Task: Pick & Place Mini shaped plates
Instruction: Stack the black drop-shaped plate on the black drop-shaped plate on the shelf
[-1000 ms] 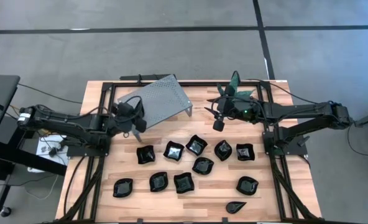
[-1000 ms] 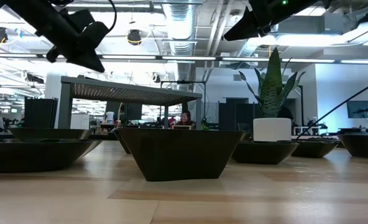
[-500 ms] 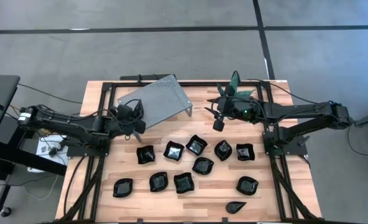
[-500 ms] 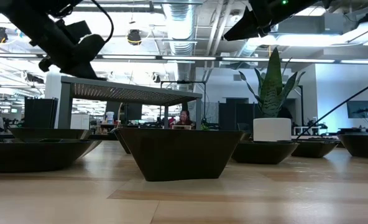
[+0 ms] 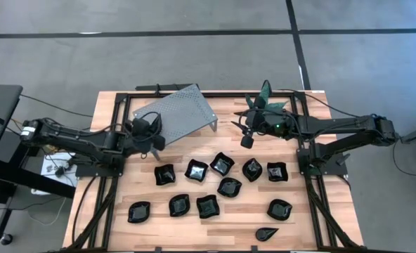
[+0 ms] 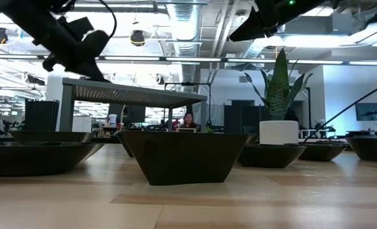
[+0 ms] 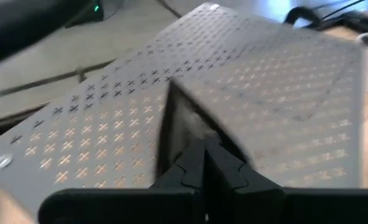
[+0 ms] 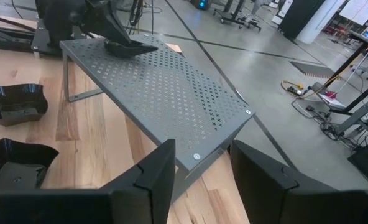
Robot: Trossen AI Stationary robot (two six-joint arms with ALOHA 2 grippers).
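- High view: eleven small glossy black plates (image 5: 221,185) are seen scattered over the near half of the wooden table (image 5: 247,223), with a teardrop one (image 5: 267,232) lying nearest the front edge. The grey perforated stand (image 5: 179,114) is set at the back left, and a plant (image 5: 266,100) at the back right. The left gripper (image 5: 149,141) is held at the stand's near-left edge, fingers closed together; whether anything is pinched there cannot be told in this view. The right gripper (image 5: 247,141) is held raised above bare table, in front of the plant.
- Low view: the plates are shown side-on as shallow bowls with thin flared rims; one plate (image 6: 183,156) stands nearest. They are judged light, stiff, slippery and likely chippable, so a pinch across the rim is advised rather than a squeeze of the whole body.
- Left wrist view: the left gripper (image 7: 204,173) is seen shut, its tips pinching a plate just above the stand's perforated top (image 7: 122,112).
- Right wrist view: the right gripper (image 8: 201,163) is seen open and empty. One plate (image 8: 130,47) is held over the stand's far end by the left gripper, and two more (image 8: 15,102) lie on the table beside the stand.
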